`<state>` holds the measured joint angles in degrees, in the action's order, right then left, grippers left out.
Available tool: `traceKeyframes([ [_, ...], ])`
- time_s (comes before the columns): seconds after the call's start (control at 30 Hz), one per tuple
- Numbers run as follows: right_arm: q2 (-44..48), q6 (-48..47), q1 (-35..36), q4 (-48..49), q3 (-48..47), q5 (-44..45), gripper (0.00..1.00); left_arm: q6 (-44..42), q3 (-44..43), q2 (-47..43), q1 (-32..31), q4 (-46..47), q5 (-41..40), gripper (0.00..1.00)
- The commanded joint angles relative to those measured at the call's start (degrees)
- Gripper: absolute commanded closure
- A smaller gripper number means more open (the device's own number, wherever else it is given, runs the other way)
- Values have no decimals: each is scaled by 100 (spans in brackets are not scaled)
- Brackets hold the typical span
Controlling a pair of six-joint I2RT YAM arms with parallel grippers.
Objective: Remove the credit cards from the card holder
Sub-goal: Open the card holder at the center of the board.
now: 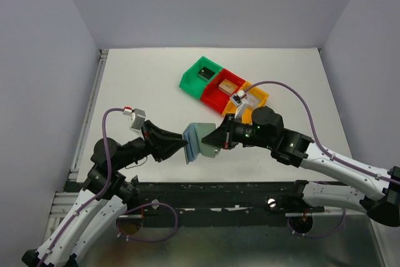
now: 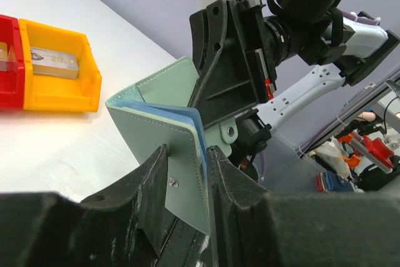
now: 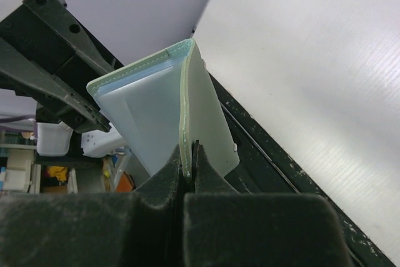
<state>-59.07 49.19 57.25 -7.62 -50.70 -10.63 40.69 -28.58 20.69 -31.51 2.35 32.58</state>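
Soft grey-green bifold card holder (image 1: 199, 139), half-open. Our left gripper (image 1: 185, 147) is part open around its nine-o'clock panel, right gripper (image 1: 216, 144) pinches the three-o'clock.

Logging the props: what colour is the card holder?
Pale grey-green card holder, blue inside edge; clearest in the left wrist view.

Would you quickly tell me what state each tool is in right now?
Left tool: part open, at one panel of the card holder.
Right tool: closed on the holder's other panel.
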Motion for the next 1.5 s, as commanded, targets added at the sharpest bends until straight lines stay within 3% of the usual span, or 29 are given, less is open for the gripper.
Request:
traceKeyframes([
  [0.0, 124, 319, -74, 1013, 191, -386, 100, -96, 54, -82, -31, -112, 82, 63],
  [0.03, 124, 380, -91, 1156, 253, -448, 100, -96, 63, -91, -31, -95, 99, 63],
  [0.13, 89, 530, -144, 1508, 385, -668, 99, -114, 28, -91, -31, -129, 144, 48],
  [0.2, 71, 539, -162, 1535, 376, -694, 100, -140, 28, -83, -40, -182, 144, 46],
  [0.37, 71, 548, -171, 1631, 403, -747, 100, -175, 10, -100, -48, -191, 135, 55],
  [0.47, 71, 653, -223, 1851, 525, -861, 100, -175, -7, -118, -40, -156, 144, 55],
  [0.57, 53, 802, -285, 2123, 675, -993, 100, -158, -42, -135, -49, -103, 188, 43],
  [0.7, 45, 890, -355, 2300, 772, -1055, 100, -166, -95, -205, -40, -94, 179, 36],
  [1.07, 36, 1110, -531, 2695, 1062, -1213, 100, -228, -130, -328, -40, -164, 126, 41],
  [1.47, -17, 1137, -557, 2827, 1150, -1274, 100, -245, -122, -364, -40, -147, 100, 61],
])
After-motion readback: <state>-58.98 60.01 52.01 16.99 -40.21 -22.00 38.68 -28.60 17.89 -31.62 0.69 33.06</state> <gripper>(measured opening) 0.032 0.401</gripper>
